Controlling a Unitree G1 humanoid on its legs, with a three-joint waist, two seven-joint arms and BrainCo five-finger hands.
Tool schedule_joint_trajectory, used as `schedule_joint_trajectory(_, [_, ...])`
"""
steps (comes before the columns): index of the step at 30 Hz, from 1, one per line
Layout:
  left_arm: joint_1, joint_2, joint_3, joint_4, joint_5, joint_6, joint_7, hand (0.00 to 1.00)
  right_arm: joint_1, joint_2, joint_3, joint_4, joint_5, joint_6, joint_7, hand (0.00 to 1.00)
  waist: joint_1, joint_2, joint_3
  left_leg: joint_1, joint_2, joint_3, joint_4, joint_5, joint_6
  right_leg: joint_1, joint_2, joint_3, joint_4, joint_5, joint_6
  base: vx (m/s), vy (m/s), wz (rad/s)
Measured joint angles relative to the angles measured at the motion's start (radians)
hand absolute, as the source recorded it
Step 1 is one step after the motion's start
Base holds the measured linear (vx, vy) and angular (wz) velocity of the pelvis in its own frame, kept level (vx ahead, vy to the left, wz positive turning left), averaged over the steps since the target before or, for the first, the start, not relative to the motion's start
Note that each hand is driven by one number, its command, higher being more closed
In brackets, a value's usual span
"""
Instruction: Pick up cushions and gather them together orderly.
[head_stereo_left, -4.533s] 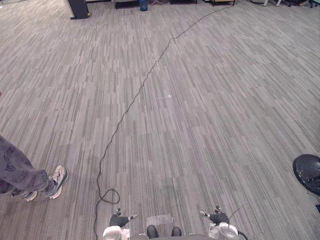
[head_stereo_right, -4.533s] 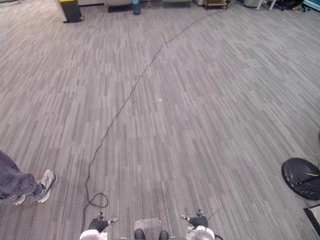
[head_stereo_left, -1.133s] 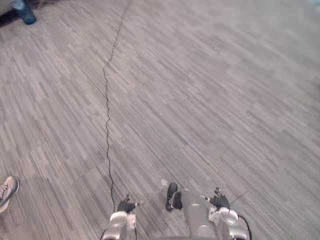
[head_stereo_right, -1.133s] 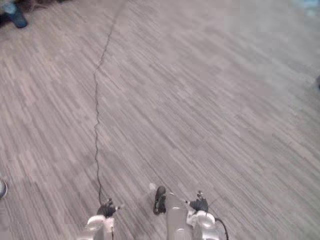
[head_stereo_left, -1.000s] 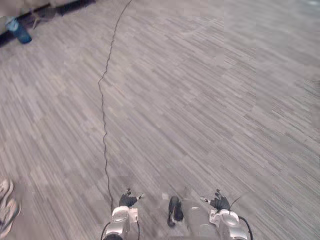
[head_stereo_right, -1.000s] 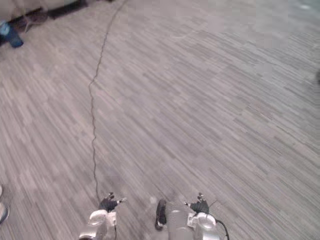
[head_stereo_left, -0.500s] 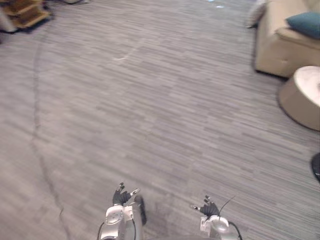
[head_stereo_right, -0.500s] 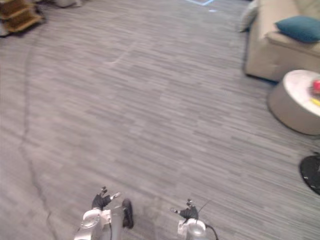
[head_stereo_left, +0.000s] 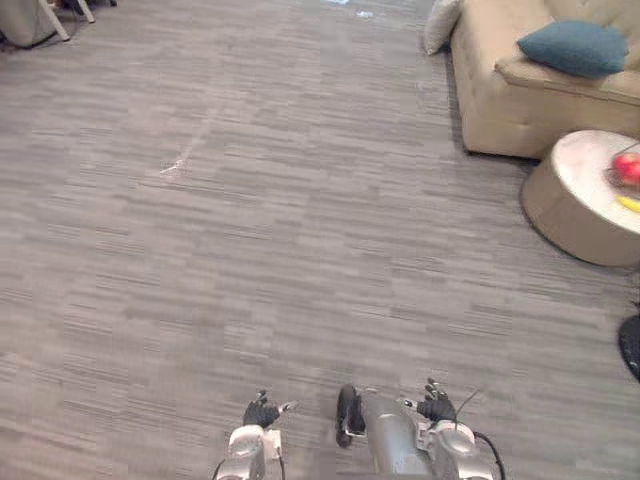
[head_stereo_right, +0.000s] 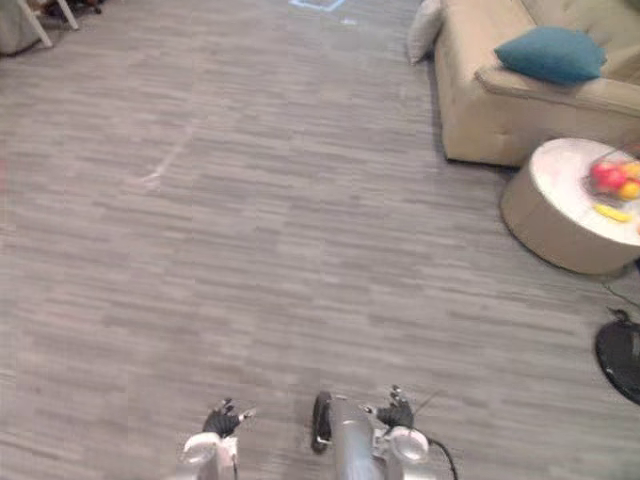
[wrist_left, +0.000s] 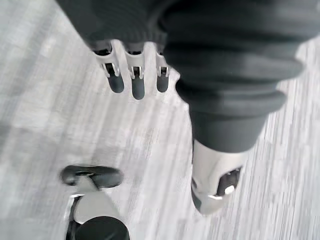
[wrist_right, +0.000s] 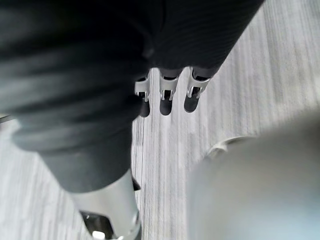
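Observation:
A teal cushion (head_stereo_left: 575, 47) lies on the seat of a beige sofa (head_stereo_left: 495, 105) at the far right. A pale cushion (head_stereo_left: 440, 24) leans on the floor against the sofa's far end. My left hand (head_stereo_left: 262, 412) and right hand (head_stereo_left: 437, 408) hang low at the bottom of the eye views, far from both cushions. In the left wrist view the fingers (wrist_left: 132, 80) are straight and hold nothing over the carpet. The right wrist view shows the right hand's fingers (wrist_right: 165, 95) just as straight and empty.
A round pale coffee table (head_stereo_left: 565, 215) with fruit (head_stereo_left: 627, 168) on it stands in front of the sofa. A black round base (head_stereo_left: 631, 345) sits at the right edge. Chair legs (head_stereo_left: 55, 20) show at the far left. Grey carpet stretches between me and the sofa.
The camera has swung round: the floor cable and a person's shoes have left the picture, and the sofa, cushions and table now sit further in. Both hands still hang low and empty.

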Motion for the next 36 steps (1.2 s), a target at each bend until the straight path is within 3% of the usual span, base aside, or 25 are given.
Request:
schedule_joint_trajectory(1, [0.005, 0.000, 0.005, -0.007, 0.000, 0.000, -0.001, 0.00, 0.003, 0.001, 0.000, 0.000, -0.002, 0.001, 0.000, 0.00, 0.004, 0.003, 0.002, -0.043, 0.023, -0.020, 0.108, 0.023, -0.009, 0.041, 0.015, 0.006, -0.036, -0.012, 0.004, 0.62, -0.169, -0.17])
schedule_joint_trajectory(2, [0.007, -0.001, 0.043, -0.026, -0.001, -0.001, -0.005, 0.00, -0.003, -0.001, 0.003, 0.004, 0.001, 0.006, -0.001, 0.00, 0.016, 0.024, 0.010, -0.162, 0.093, -0.034, 0.403, -0.006, -0.009, 0.156, 0.067, 0.022, -0.124, -0.027, 0.003, 0.47, -0.061, -0.49])
schedule_joint_trajectory(4, [0.016, 0.001, 0.077, -0.040, -0.001, 0.000, -0.002, 0.00, -0.004, 0.011, 0.015, 0.011, 0.003, 0.008, -0.001, 0.00, 0.035, 0.017, 0.016, -0.278, 0.117, -0.040, 0.542, -0.086, 0.011, 0.266, 0.088, 0.049, -0.193, -0.047, -0.005, 0.63, -0.061, -0.49])
schedule_joint_trajectory(5, [0.031, 0.004, 0.076, -0.069, -0.002, -0.002, -0.003, 0.00, -0.002, 0.015, 0.031, 0.022, 0.003, 0.013, -0.001, 0.00, 0.047, -0.006, 0.014, -0.374, 0.115, -0.018, 0.520, -0.140, 0.031, 0.344, 0.088, 0.070, -0.254, -0.059, 0.001, 0.53, -0.015, -0.36])
schedule_joint_trajectory(8, [0.048, 0.000, 0.075, -0.118, -0.002, -0.020, -0.006, 0.00, -0.002, 0.014, 0.036, 0.038, 0.003, 0.019, -0.001, 0.00, 0.067, -0.010, 0.014, -0.505, 0.095, 0.017, 0.288, -0.203, 0.053, 0.457, 0.086, 0.121, -0.332, -0.083, 0.021, 0.42, 0.055, -0.50])
schedule_joint_trajectory(9, [0.051, -0.003, 0.080, -0.134, -0.004, -0.024, -0.007, 0.00, -0.001, 0.016, 0.032, 0.041, 0.003, 0.021, -0.001, 0.00, 0.078, -0.012, 0.015, -0.538, 0.045, -0.008, 0.035, -0.201, 0.047, 0.507, 0.071, 0.165, -0.347, -0.113, 0.041, 0.52, 0.149, -0.75])
schedule_joint_trajectory(11, [0.051, -0.004, 0.092, -0.141, -0.007, -0.032, -0.008, 0.00, 0.003, 0.019, 0.032, 0.043, 0.003, 0.021, -0.003, 0.00, 0.086, -0.021, 0.013, -0.565, -0.009, -0.048, -0.185, -0.165, 0.016, 0.548, 0.046, 0.220, -0.354, -0.158, 0.067, 0.62, 0.250, -0.98])
schedule_joint_trajectory(12, [0.052, -0.003, 0.101, -0.149, -0.019, -0.039, -0.007, 0.00, 0.012, 0.021, 0.034, 0.046, 0.003, 0.021, -0.006, 0.00, 0.094, -0.032, 0.008, -0.580, -0.028, -0.057, -0.221, -0.098, 0.022, 0.577, 0.027, 0.256, -0.368, -0.185, 0.092, 0.60, 0.308, -0.96])
schedule_joint_trajectory(14, [0.052, -0.001, 0.108, -0.148, -0.023, -0.040, -0.004, 0.00, 0.032, 0.035, 0.034, 0.051, 0.002, 0.022, -0.008, 0.00, 0.110, -0.053, -0.025, -0.581, -0.055, -0.052, -0.180, -0.036, 0.044, 0.599, -0.001, 0.311, -0.377, -0.195, 0.103, 0.69, 0.338, -0.75])
schedule_joint_trajectory(16, [0.050, 0.024, 0.117, -0.142, -0.022, -0.038, 0.000, 0.00, 0.053, 0.067, 0.034, 0.068, 0.001, 0.021, -0.009, 0.00, 0.112, -0.115, -0.050, -0.550, -0.075, 0.007, -0.088, -0.150, 0.105, 0.546, -0.054, 0.389, -0.196, -0.137, 0.178, 0.85, 0.398, -0.67])
schedule_joint_trajectory(18, [0.046, 0.034, 0.116, -0.131, -0.022, -0.038, 0.006, 0.00, 0.053, 0.076, 0.042, 0.083, 0.000, 0.022, -0.002, 0.00, 0.116, -0.138, -0.047, -0.489, -0.097, 0.032, -0.091, -0.205, 0.109, 0.464, -0.060, 0.415, 0.039, -0.066, 0.230, 0.58, 0.289, -0.36])
schedule_joint_trajectory(19, [0.025, 0.045, 0.116, -0.096, -0.022, -0.030, 0.015, 0.00, 0.051, 0.064, 0.033, 0.079, -0.001, 0.015, -0.001, 0.00, 0.105, -0.143, -0.033, -0.394, -0.120, 0.052, -0.106, -0.266, 0.118, 0.315, -0.069, 0.405, 0.379, 0.038, 0.318, 0.47, 0.192, -0.25])
schedule_joint_trajectory(21, [0.015, 0.045, 0.101, -0.051, -0.022, -0.013, 0.019, 0.00, 0.048, 0.045, 0.033, 0.075, -0.002, 0.004, -0.001, 0.00, 0.090, -0.129, -0.028, -0.268, -0.128, 0.058, -0.159, -0.308, 0.123, 0.190, -0.068, 0.333, 0.572, 0.017, 0.287, 0.63, 0.198, -0.21])
schedule_joint_trajectory(22, [0.017, 0.042, 0.077, -0.039, -0.022, -0.012, 0.021, 0.00, 0.048, 0.039, 0.032, 0.065, -0.001, -0.001, -0.002, 0.00, 0.081, -0.117, -0.028, -0.196, -0.127, 0.066, -0.224, -0.316, 0.121, 0.102, -0.068, 0.269, 0.593, -0.002, 0.253, 0.63, 0.164, -0.14])
schedule_joint_trajectory(24, [0.018, 0.039, 0.058, -0.035, -0.022, -0.012, 0.020, 0.00, 0.048, 0.039, 0.024, 0.037, 0.000, -0.009, -0.003, 0.00, 0.065, -0.109, -0.024, -0.125, -0.127, 0.067, -0.291, -0.321, 0.114, -0.001, -0.068, 0.201, 0.554, -0.015, 0.233, 0.55, 0.106, -0.02])
schedule_joint_trajectory(26, [0.010, 0.035, 0.032, -0.021, -0.021, -0.010, 0.017, 0.00, 0.041, 0.046, -0.010, 0.014, 0.001, -0.018, -0.003, 0.00, 0.046, -0.099, -0.016, -0.030, -0.124, 0.063, -0.362, -0.326, 0.107, -0.114, -0.064, 0.114, 0.379, -0.021, 0.215, 0.57, 0.019, 0.10])
schedule_joint_trajectory(27, [0.007, 0.028, 0.023, -0.014, -0.021, -0.009, 0.015, 0.00, 0.037, 0.039, -0.010, 0.004, 0.001, -0.018, -0.001, 0.00, 0.042, -0.087, -0.008, 0.034, -0.117, 0.065, -0.398, -0.326, 0.107, -0.128, -0.045, 0.072, 0.170, -0.006, 0.173, 0.50, -0.037, 0.13])
schedule_joint_trajectory(28, [0.007, 0.026, 0.021, -0.013, -0.021, -0.009, 0.015, 0.00, 0.037, 0.039, -0.010, 0.004, 0.001, -0.018, -0.001, 0.00, 0.042, -0.084, -0.006, 0.049, -0.116, 0.064, -0.405, -0.326, 0.107, -0.128, -0.038, 0.064, 0.112, 0.007, 0.158, 0.64, -0.087, 0.26])
schedule_joint_trajectory(29, [0.007, 0.022, 0.015, -0.008, -0.021, -0.010, 0.015, 0.00, 0.037, 0.040, -0.015, 0.003, 0.001, -0.017, -0.001, 0.00, 0.039, -0.086, -0.006, 0.101, -0.118, 0.049, -0.423, -0.326, 0.107, -0.123, -0.024, 0.066, -0.066, 0.072, 0.140, 0.84, -0.171, 0.47])
schedule_joint_trajectory(30, [0.006, 0.006, 0.017, 0.001, -0.020, -0.010, 0.012, 0.00, 0.030, 0.034, -0.024, 0.003, 0.002, -0.017, 0.000, 0.00, 0.029, -0.069, -0.005, 0.153, -0.111, 0.018, -0.435, -0.327, 0.103, -0.105, -0.008, 0.077, -0.076, 0.172, 0.070, 0.72, -0.153, 0.45])
schedule_joint_trajectory(31, [0.007, -0.001, 0.019, 0.007, -0.021, -0.010, 0.012, 0.00, 0.023, 0.032, -0.030, 0.002, -0.001, -0.017, 0.000, 0.00, 0.027, -0.052, -0.007, 0.161, -0.098, 0.011, -0.434, -0.327, 0.103, -0.107, -0.004, 0.067, -0.045, 0.139, 0.095, 0.84, -0.212, 0.47])
schedule_joint_trajectory(33, [0.005, -0.006, 0.005, 0.013, -0.009, -0.012, 0.003, 0.00, 0.005, 0.026, -0.049, 0.005, 0.000, -0.013, 0.000, 0.00, 0.012, -0.029, -0.007, 0.163, -0.086, -0.068, -0.355, -0.235, 0.042, -0.110, -0.046, 0.051, 0.132, -0.023, 0.046, 0.69, -0.239, 0.45])
schedule_joint_trajectory(34, [0.006, -0.006, 0.004, 0.013, -0.003, -0.012, 0.003, 0.00, 0.004, 0.023, -0.048, 0.003, -0.001, -0.011, 0.000, 0.00, 0.009, -0.019, -0.009, 0.145, -0.071, -0.085, -0.307, -0.222, 0.029, -0.094, -0.045, 0.040, 0.136, -0.047, 0.046, 0.62, -0.271, 0.58])
schedule_joint_trajectory(35, [0.004, -0.006, 0.008, 0.011, 0.000, -0.012, 0.003, 0.00, 0.004, 0.009, -0.043, 0.001, 0.000, -0.005, 0.002, 0.00, -0.003, 0.005, -0.010, 0.062, -0.027, -0.130, -0.123, -0.167, -0.027, -0.044, -0.036, 0.009, 0.114, -0.085, 0.050, 0.58, -0.262, 0.56])
schedule_joint_trajectory(36, [0.000, 0.001, 0.020, -0.001, 0.001, -0.011, 0.000, 0.00, 0.003, 0.006, -0.045, 0.005, 0.000, 0.006, 0.001, 0.00, -0.001, 0.017, 0.003, -0.079, 0.039, -0.150, 0.170, -0.067, -0.081, 0.043, -0.007, -0.007, 0.042, -0.098, 0.048, 0.55, -0.249, 0.47])
